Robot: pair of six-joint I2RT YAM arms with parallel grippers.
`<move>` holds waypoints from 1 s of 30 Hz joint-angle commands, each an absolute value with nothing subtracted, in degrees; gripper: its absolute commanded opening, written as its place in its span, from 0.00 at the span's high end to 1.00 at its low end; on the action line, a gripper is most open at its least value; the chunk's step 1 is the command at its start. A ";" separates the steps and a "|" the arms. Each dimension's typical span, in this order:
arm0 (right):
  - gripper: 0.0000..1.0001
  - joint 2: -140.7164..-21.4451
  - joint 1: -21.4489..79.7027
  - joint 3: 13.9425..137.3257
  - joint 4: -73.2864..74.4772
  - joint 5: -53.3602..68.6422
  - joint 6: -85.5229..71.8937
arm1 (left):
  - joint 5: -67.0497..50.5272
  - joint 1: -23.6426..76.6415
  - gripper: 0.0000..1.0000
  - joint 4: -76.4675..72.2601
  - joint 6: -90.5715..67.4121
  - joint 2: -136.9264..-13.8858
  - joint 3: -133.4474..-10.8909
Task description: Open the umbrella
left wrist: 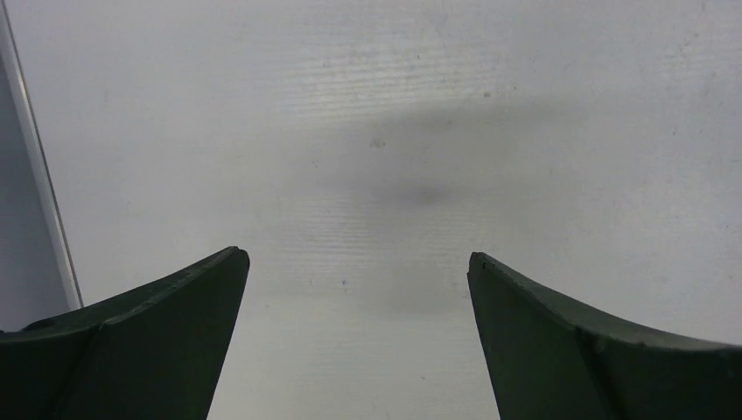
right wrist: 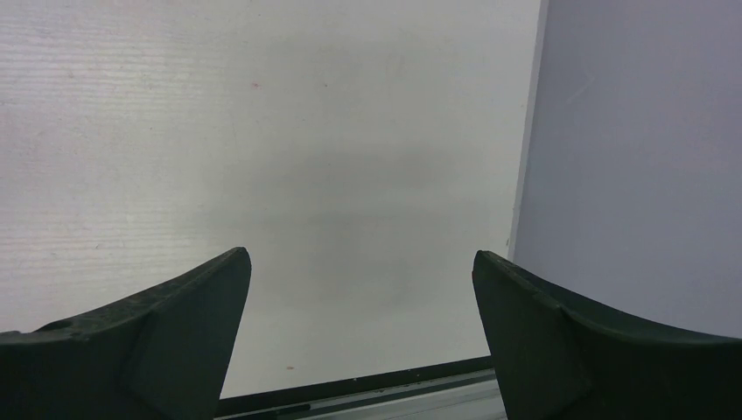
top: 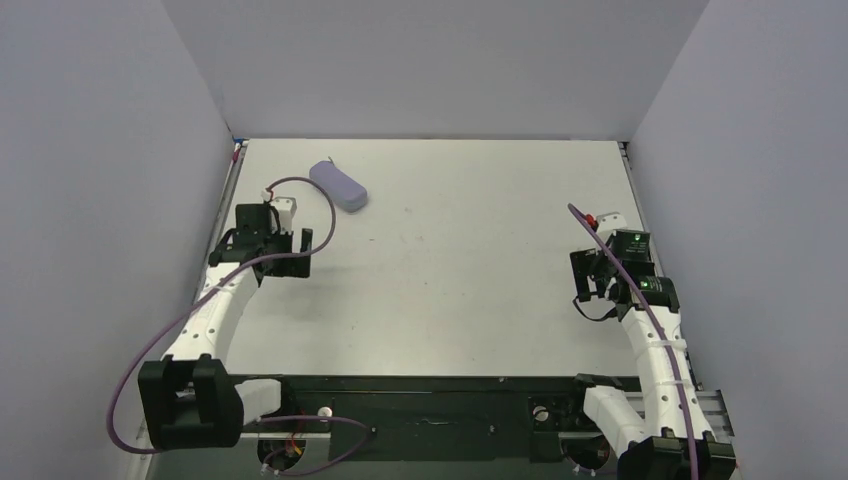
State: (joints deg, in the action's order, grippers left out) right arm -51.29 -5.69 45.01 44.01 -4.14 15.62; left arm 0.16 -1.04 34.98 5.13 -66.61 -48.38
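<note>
A closed lavender oval hard case (top: 338, 187) with a small loop at its far end lies on the white table (top: 450, 260) at the back left. The umbrella itself is not in view: no canopy, shaft or knob handle shows. My left gripper (top: 265, 250) hangs over the table just near and left of the case, open and empty; its view shows only bare table between the fingers (left wrist: 357, 255). My right gripper (top: 605, 280) is at the table's right side, open and empty, above bare table (right wrist: 360, 254).
Grey walls enclose the table on the left, back and right. The right wall (right wrist: 639, 157) stands close beside my right gripper. A black rail (right wrist: 350, 385) runs along the table edge there. A purple cable (top: 300, 185) loops from the left wrist near the case.
</note>
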 commanded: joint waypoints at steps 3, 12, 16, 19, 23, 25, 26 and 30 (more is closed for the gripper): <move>0.06 -51.56 -6.15 50.36 43.29 -2.20 14.57 | 7.79 -0.53 0.03 30.48 -2.60 -77.63 -63.01; 0.06 -55.39 -6.15 54.97 42.19 -0.98 13.36 | 18.40 5.11 0.03 31.20 -16.64 -97.21 -86.94; 0.06 -57.21 -6.15 56.38 42.23 -1.56 13.21 | 17.42 5.66 0.03 32.82 -22.72 -106.09 -95.61; 0.06 -58.52 -6.28 56.74 42.21 -1.23 12.86 | 15.70 5.91 0.03 33.96 -25.62 -113.15 -100.52; 0.07 -60.42 -7.04 56.61 42.04 -0.90 12.79 | 14.00 6.21 0.03 34.18 -28.37 -119.57 -107.14; 0.06 -61.53 -7.63 56.80 41.93 -0.84 12.64 | 13.55 6.54 0.03 33.99 -29.41 -122.32 -109.48; 0.06 -62.29 -8.10 56.96 41.86 -0.65 12.43 | 13.06 6.87 0.03 33.83 -29.85 -124.18 -110.29; 0.06 -64.24 -9.58 57.65 41.88 1.08 11.57 | 12.60 7.65 0.03 34.35 -30.64 -129.68 -115.60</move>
